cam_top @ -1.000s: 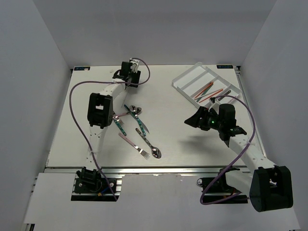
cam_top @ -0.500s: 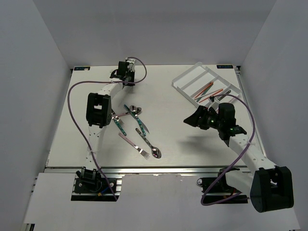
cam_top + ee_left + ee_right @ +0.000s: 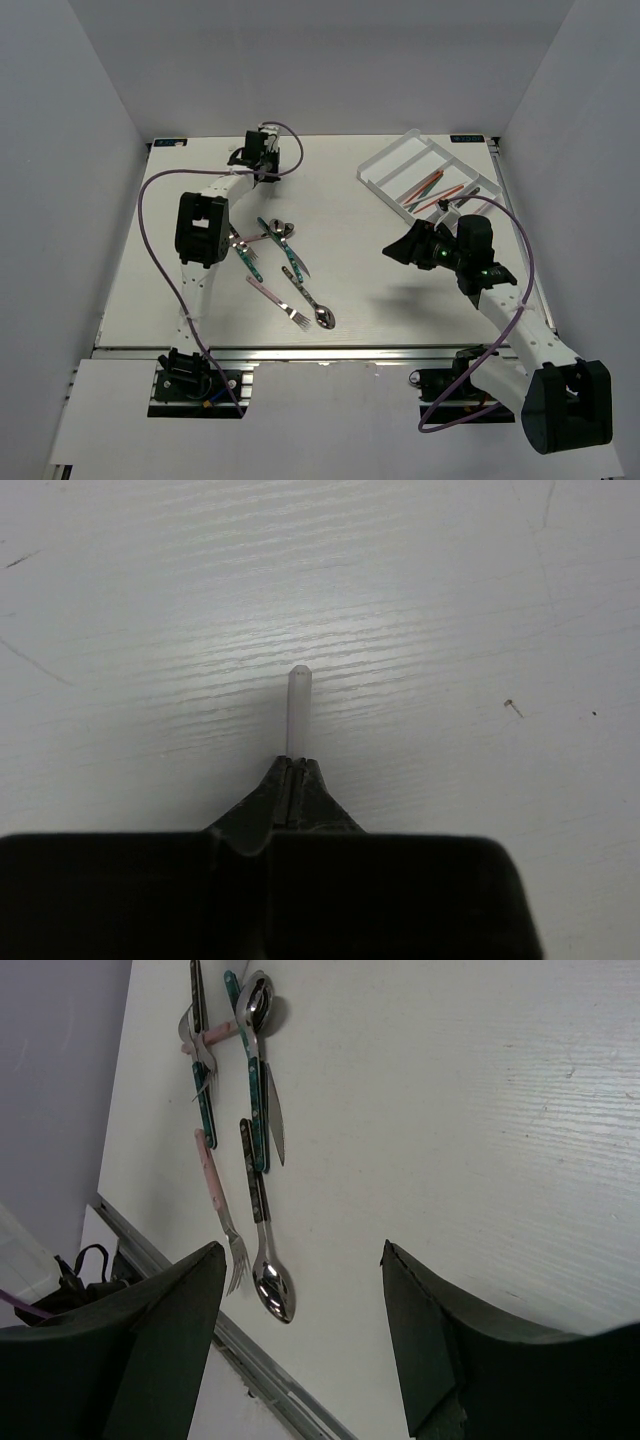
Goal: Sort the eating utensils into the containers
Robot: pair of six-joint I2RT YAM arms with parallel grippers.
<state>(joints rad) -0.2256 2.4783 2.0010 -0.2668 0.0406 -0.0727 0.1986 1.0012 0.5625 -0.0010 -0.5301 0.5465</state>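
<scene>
left gripper [image 3: 297, 768] pinched shut on pale stick [image 3: 299, 705] | right gripper [image 3: 300, 1260] wide open, empty | risk: thin stick may pivot or slip from fingertip pinch en route to tray [image 3: 400, 160]

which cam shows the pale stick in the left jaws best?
Left wrist: the pale translucent stick juts out close-up from the shut left jaws. Top external: too small to make out. Right wrist: not in frame.

White arms [image 3: 518, 318], black joints [image 3: 200, 228] (purple cables [image 3: 150, 215]).
</scene>
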